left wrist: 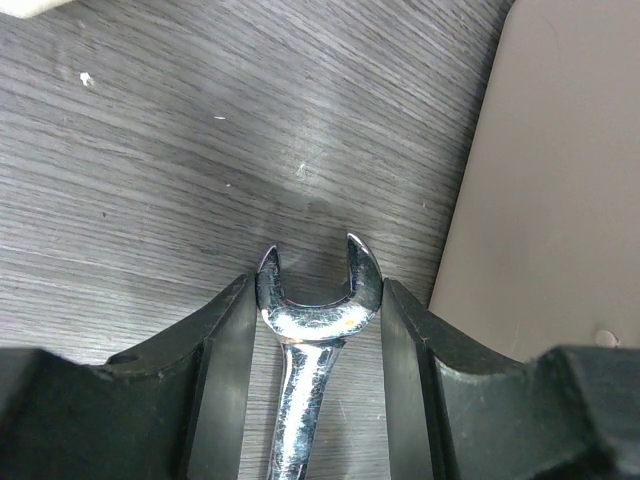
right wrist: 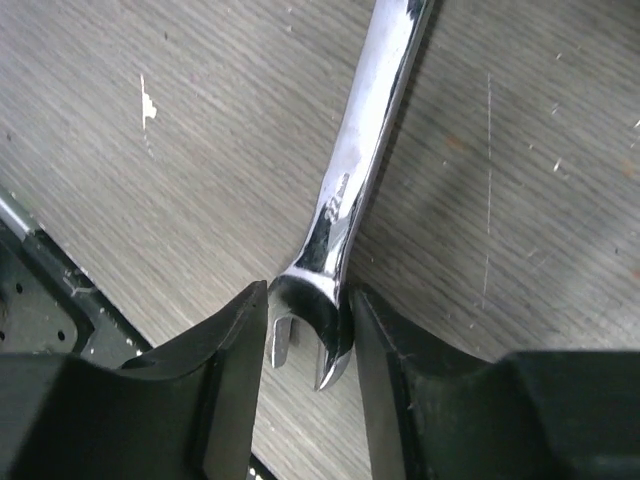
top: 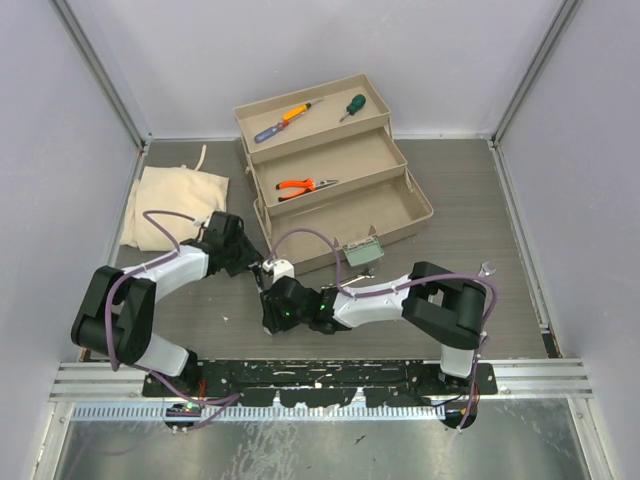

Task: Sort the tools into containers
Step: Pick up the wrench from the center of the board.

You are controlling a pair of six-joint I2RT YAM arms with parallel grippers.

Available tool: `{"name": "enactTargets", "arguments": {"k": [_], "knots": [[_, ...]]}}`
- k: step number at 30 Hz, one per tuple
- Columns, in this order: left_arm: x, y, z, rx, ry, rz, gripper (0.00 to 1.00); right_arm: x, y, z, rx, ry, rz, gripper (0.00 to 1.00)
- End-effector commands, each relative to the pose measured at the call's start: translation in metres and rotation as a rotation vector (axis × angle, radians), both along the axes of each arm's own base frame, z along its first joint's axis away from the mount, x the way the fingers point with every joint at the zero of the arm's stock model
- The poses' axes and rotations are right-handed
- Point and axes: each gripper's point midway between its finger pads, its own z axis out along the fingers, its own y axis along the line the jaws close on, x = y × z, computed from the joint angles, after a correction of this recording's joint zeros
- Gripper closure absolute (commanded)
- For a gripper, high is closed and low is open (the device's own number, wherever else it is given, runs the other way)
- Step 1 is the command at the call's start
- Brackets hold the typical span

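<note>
A silver open-end wrench [left wrist: 300, 400] lies close over the dark table just in front of the toolbox [top: 330, 165]. My left gripper [left wrist: 320, 300] is shut on one open-end head. My right gripper [right wrist: 310, 335] is closing on the other head of the wrench [right wrist: 355, 180]. In the top view the left gripper [top: 257, 265] and the right gripper [top: 271, 306] are at the wrench's two ends, and its shaft shows between them. The top tray holds an orange-and-blue screwdriver [top: 285, 120] and a green screwdriver [top: 351, 106]. The middle tray holds orange-handled pliers [top: 303, 185]. The lowest tray [top: 415, 212] has no tool in it.
A cream cloth bag [top: 175, 205] lies at the left, behind the left arm. The toolbox's pale green latch [top: 360, 252] sticks out at the front near the right arm. The tan tray wall [left wrist: 560, 180] stands just right of the left gripper. White walls enclose the table.
</note>
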Motion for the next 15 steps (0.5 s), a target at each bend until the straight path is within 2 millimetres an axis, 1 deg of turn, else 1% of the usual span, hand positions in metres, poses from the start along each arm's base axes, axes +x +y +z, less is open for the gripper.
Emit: {"name": "enactTargets", "arguments": {"k": [1,4,8,11,14,15], "knots": [[-0.034,0.012,-0.029,0.019,0.136,0.05,0.72,0.002,-0.01,-0.03,-0.101,0.007,-0.034,0.58],[-0.035,0.012,-0.029,0.017,0.134,0.051,0.72,0.003,-0.011,-0.033,-0.122,0.0,-0.027,0.66],[-0.034,0.011,-0.024,0.008,0.12,0.055,0.72,0.003,-0.012,-0.034,-0.138,-0.005,-0.019,0.8],[-0.031,0.009,-0.018,-0.008,0.101,0.055,0.71,0.006,-0.012,-0.029,-0.142,-0.021,-0.018,0.88],[-0.027,0.006,-0.008,-0.026,0.077,0.051,0.67,0.009,-0.014,-0.023,-0.151,-0.042,-0.019,0.94],[-0.025,0.006,-0.004,-0.033,0.066,0.052,0.66,0.014,-0.016,-0.021,-0.163,-0.067,-0.038,0.95]]}}
